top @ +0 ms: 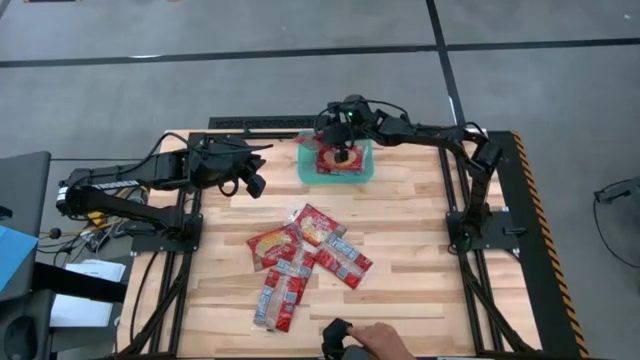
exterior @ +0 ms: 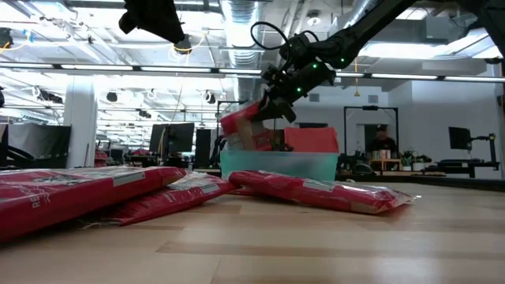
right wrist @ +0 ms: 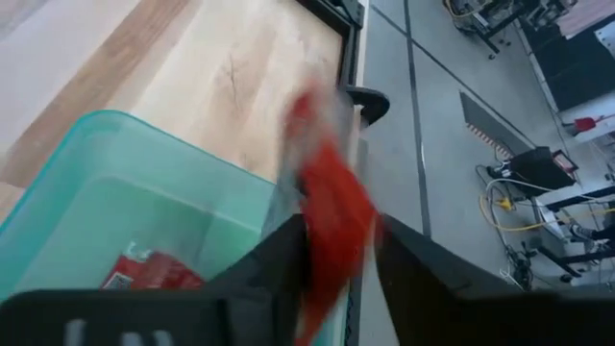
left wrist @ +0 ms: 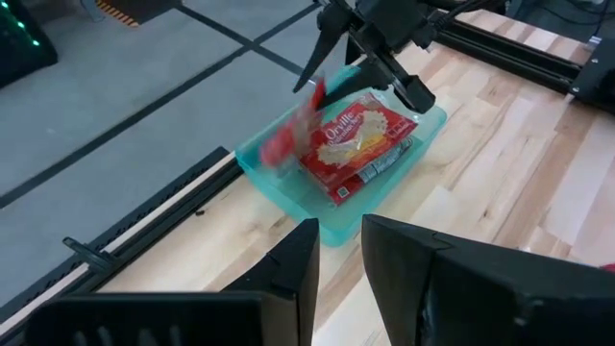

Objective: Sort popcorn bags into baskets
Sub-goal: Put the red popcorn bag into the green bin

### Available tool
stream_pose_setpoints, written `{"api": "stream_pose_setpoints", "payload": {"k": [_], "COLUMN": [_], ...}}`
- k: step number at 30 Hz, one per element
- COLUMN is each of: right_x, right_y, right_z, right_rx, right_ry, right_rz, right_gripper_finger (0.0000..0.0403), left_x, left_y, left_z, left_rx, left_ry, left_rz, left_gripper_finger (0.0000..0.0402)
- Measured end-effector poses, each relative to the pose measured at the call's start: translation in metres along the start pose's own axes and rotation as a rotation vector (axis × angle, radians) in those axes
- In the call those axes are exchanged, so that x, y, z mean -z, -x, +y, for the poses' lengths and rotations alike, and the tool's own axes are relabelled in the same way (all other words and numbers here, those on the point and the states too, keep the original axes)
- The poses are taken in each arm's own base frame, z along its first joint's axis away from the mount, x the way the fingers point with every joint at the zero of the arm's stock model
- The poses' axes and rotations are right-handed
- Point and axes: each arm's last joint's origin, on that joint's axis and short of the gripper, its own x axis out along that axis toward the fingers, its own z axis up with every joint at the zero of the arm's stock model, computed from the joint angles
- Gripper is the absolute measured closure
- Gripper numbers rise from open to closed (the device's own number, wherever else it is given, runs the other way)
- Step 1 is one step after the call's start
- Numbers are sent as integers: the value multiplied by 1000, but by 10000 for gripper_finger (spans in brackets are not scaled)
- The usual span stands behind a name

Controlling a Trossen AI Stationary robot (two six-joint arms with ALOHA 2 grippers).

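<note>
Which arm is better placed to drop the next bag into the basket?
Right. The right gripper hangs over the basket, shut on a bag. The left gripper waits beside the basket, open and empty.

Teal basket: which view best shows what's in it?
Left wrist view. It looks down into the teal basket, showing two popcorn bags, one on top of the other, and another blurred red bag in the right gripper. High view: contents mostly hidden by the gripper. Low view: side wall and a red bag above the rim. Right wrist: one corner.
</note>
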Motion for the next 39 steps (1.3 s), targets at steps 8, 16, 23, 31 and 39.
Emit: {"api": "stream_pose_setpoints", "payload": {"k": [8,16,23,31,39], "right_x": [-6,-25,-34,-46,-57], "right_y": [-2,17,48,89,116], "right_z": [11,28,30,43,60], "right_rx": [-54,-147,-213,-361,-496], "right_ry": [30,52,-56,-347,-547], "right_rz": [22,142,214,318,410], "right_gripper_finger": [193,200,218,215,200], "left_x": [0,0,0,32,113], "left_y": [0,0,0,-12,-47], "left_z": [0,0,0,-6,-25], "left_rx": [0,0,15,137,293], "left_ry": [0,-1,-1,28,-14], "left_rz": [0,1,6,220,335], "left_gripper_finger": [331,331,331,322,222]}}
